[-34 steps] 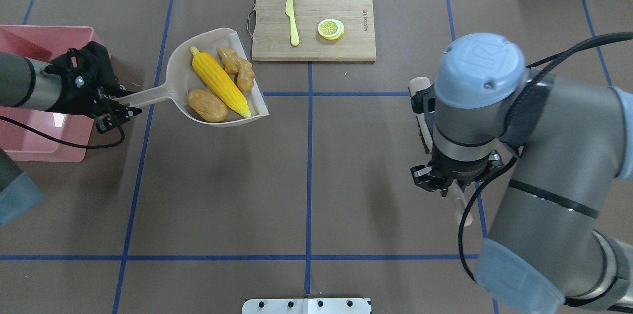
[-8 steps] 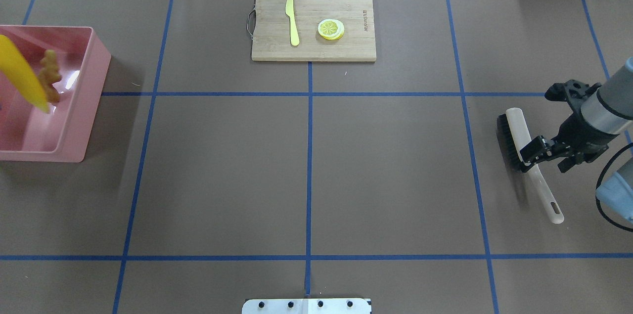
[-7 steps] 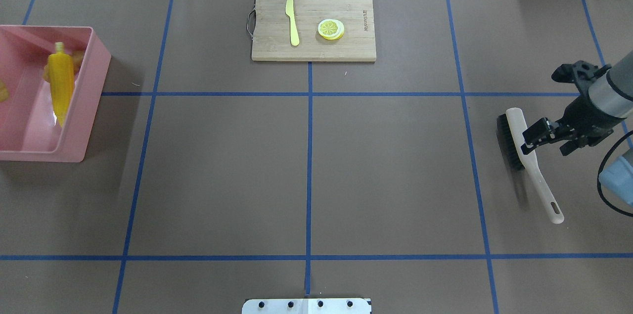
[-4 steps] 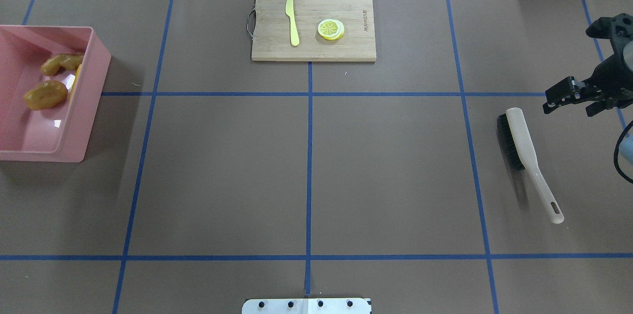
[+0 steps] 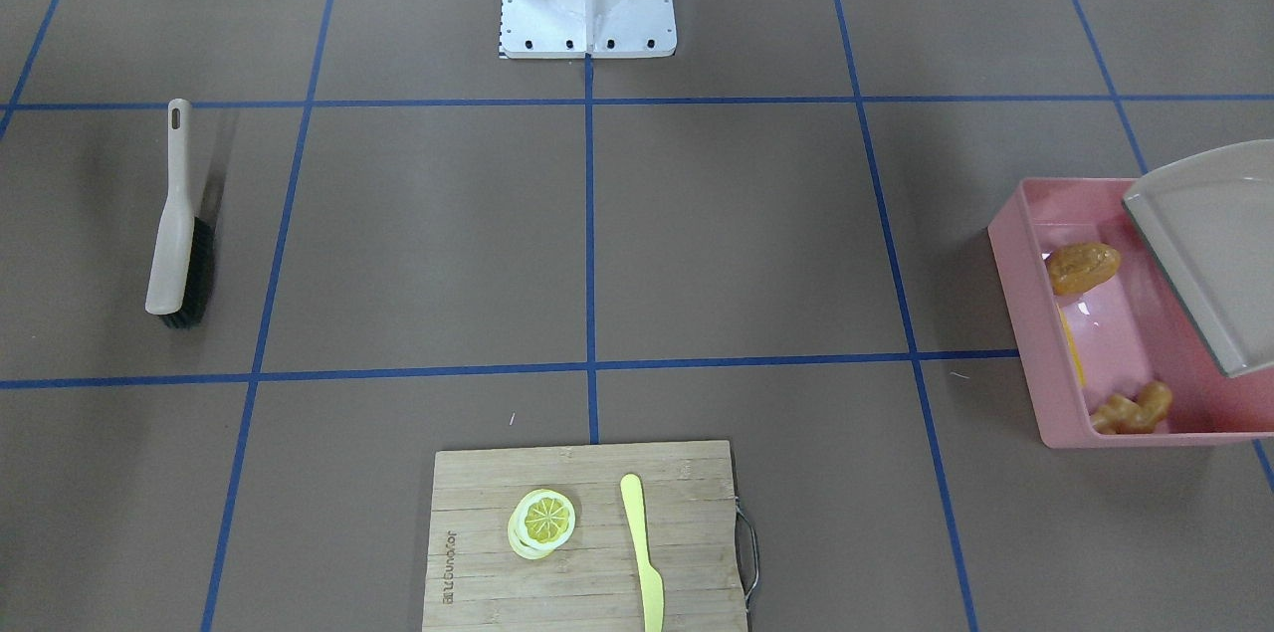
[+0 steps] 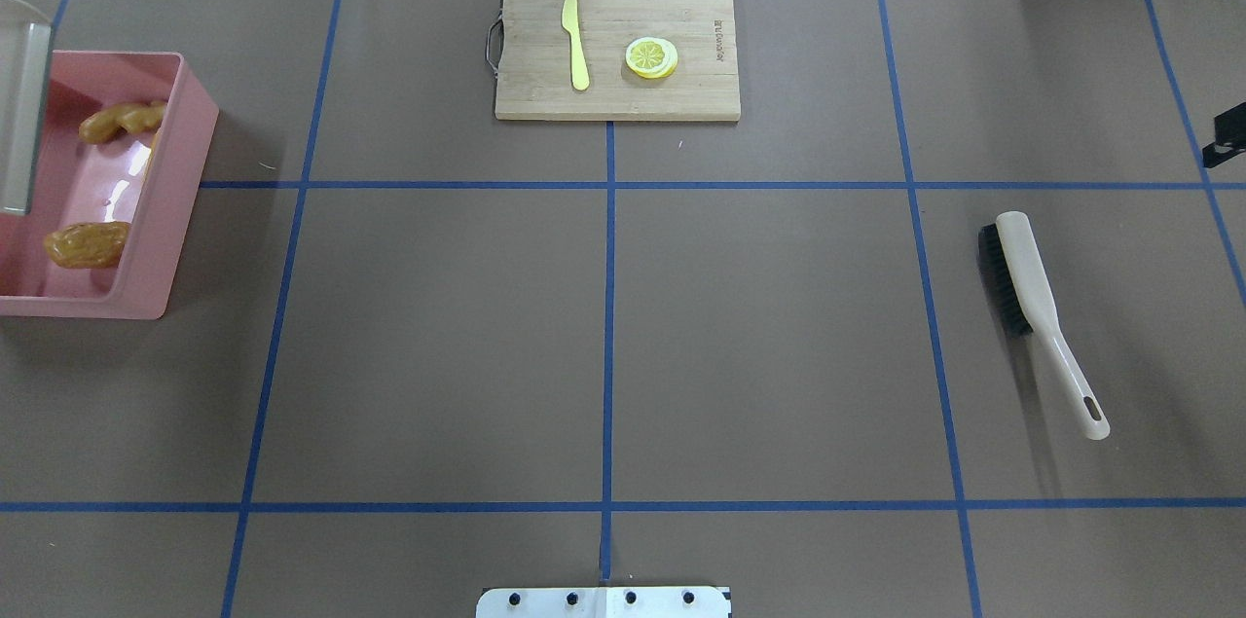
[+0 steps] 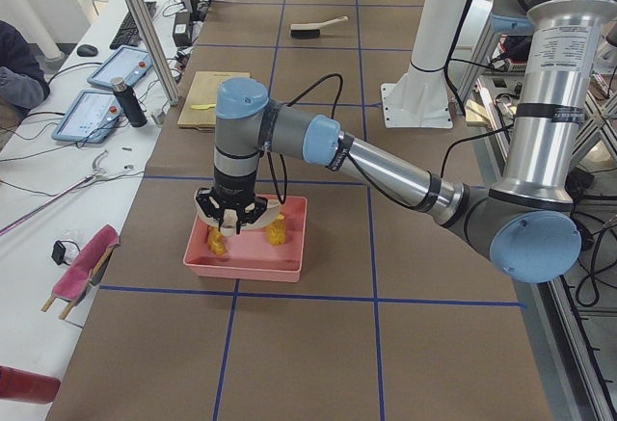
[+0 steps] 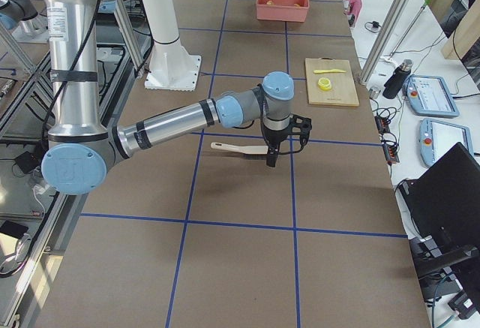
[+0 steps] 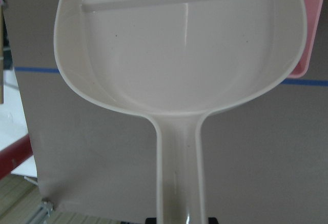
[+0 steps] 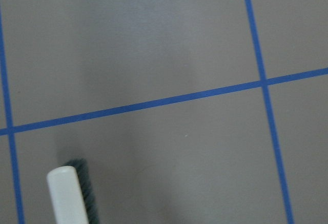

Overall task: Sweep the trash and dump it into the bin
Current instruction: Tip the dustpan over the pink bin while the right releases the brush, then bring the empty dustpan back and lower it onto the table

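Observation:
The pink bin (image 6: 175, 199) stands at the table's left end. In it lie the ginger root (image 6: 122, 120), the potato (image 6: 86, 243) and a sliver of yellow corn (image 5: 1072, 343) against the wall. The beige dustpan (image 5: 1209, 254) hangs tilted over the bin and is empty in the left wrist view (image 9: 179, 55). My left gripper (image 7: 231, 223) is shut on its handle. My right gripper (image 8: 271, 159) hovers beside the brush (image 6: 1032, 307), apart from it; it is open.
The brush lies flat on the table's right side. A wooden cutting board (image 6: 681, 97) at the far middle carries a plastic knife (image 6: 575, 39) and a lemon slice (image 6: 651, 56). The robot's white base plate (image 6: 604, 601) sits at the near edge.
The trash went from the dustpan into the bin and the potato rolled toward the bin's near end. My right gripper let go of the brush and drew back to the right edge.

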{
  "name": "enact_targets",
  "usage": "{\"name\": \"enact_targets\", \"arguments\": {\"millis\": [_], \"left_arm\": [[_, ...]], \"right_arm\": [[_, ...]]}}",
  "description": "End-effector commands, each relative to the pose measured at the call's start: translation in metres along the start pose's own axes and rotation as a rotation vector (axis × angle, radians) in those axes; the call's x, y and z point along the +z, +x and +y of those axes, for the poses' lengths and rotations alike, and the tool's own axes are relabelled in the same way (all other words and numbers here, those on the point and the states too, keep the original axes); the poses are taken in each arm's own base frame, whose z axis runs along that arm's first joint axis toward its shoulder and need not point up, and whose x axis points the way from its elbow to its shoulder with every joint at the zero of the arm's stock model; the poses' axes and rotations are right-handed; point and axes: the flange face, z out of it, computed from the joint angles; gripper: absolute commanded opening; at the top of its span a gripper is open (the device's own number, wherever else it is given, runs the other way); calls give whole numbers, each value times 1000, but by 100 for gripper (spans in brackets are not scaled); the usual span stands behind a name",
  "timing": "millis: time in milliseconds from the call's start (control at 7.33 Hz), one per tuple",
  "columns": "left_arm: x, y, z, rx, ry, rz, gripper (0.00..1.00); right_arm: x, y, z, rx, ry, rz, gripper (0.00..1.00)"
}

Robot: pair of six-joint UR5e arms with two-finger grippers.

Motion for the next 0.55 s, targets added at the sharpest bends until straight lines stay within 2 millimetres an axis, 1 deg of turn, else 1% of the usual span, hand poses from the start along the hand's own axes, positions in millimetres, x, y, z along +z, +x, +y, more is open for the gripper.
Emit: {"name": "enact_targets", "arguments": {"millis": [0, 136, 273, 409], "left_arm": [[-1, -20, -82, 7, 201, 38, 0], [24, -15, -135, 50, 253, 105, 0], [43, -10, -190, 65, 282, 139, 0], [66, 8, -245, 65, 327, 167, 0]], "right_arm": [[2, 80, -10, -110, -10, 28, 100], [-1, 94, -13, -76, -5, 19, 100], [-3, 98, -12, -73, -9, -2, 100], [-4, 98, -13, -65, -6, -1, 100]]}}
